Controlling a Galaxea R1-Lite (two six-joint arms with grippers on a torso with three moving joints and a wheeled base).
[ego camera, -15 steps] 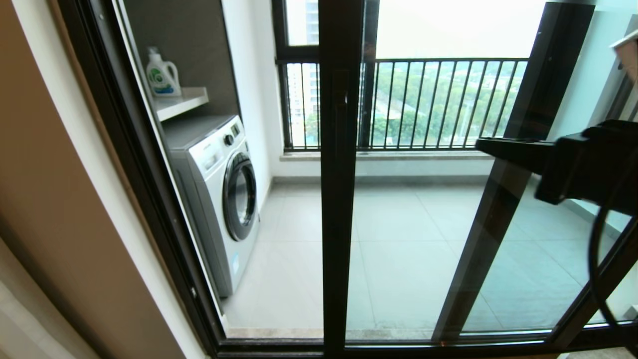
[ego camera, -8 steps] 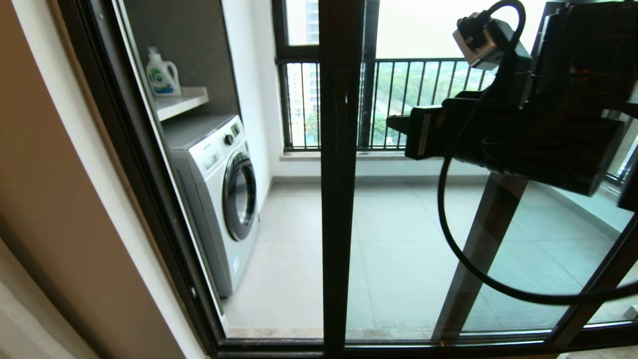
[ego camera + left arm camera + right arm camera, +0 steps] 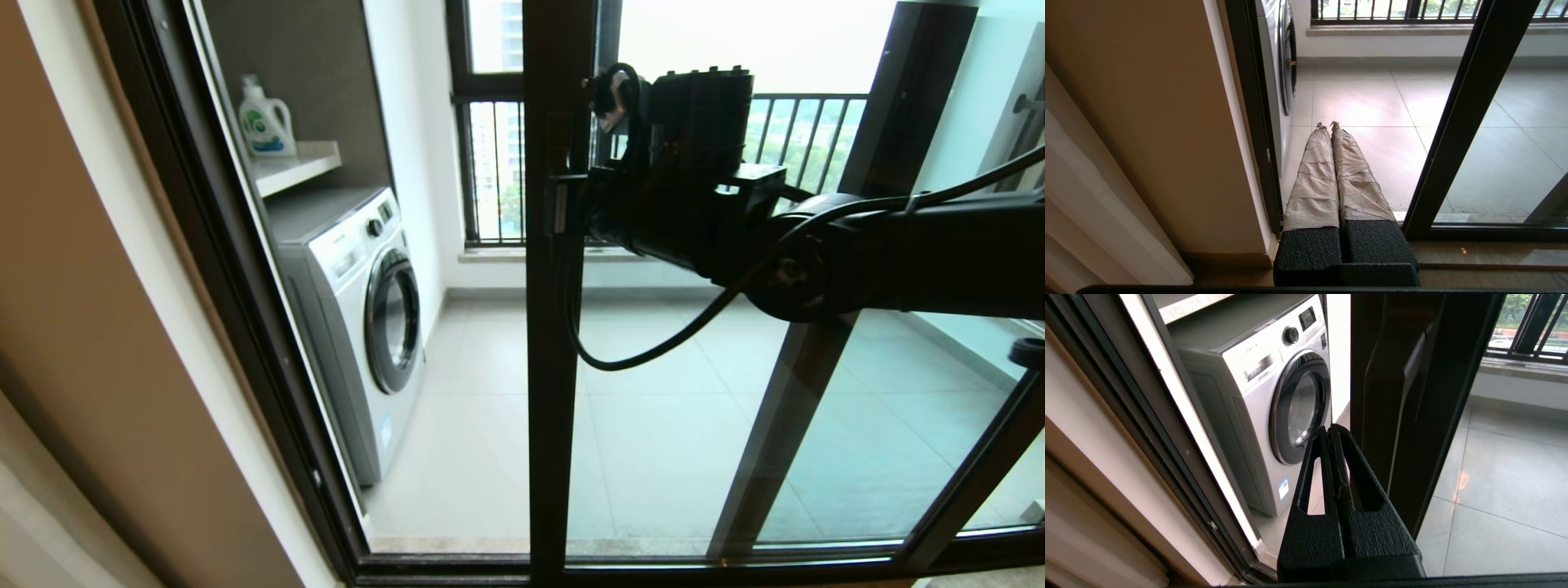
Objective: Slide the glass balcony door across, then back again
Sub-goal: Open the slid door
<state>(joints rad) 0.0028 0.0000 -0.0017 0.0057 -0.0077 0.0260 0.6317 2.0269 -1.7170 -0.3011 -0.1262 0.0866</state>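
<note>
The glass balcony door (image 3: 555,392) shows its dark upright down the middle of the head view, with the bar handle (image 3: 558,155) on it. My right arm reaches in from the right at handle height. The right gripper (image 3: 563,206) is shut and empty at the upright. In the right wrist view the shut right gripper (image 3: 1332,428) lies beside the upright's edge (image 3: 1396,416), on the washing-machine side; I cannot tell if they touch. My left gripper (image 3: 1327,124), wrapped in beige tape, is shut and empty, low by the left jamb, and out of the head view.
A white washing machine (image 3: 359,310) and a shelf with a detergent bottle (image 3: 265,122) stand at the left of the balcony. A second dark upright without a handle (image 3: 816,367) slants at the right. The black railing (image 3: 808,131) is behind. A beige wall (image 3: 98,327) borders the left.
My right arm has swung in from the right edge, leftward across the glass, to the door's handle upright. The door itself has not shifted.
</note>
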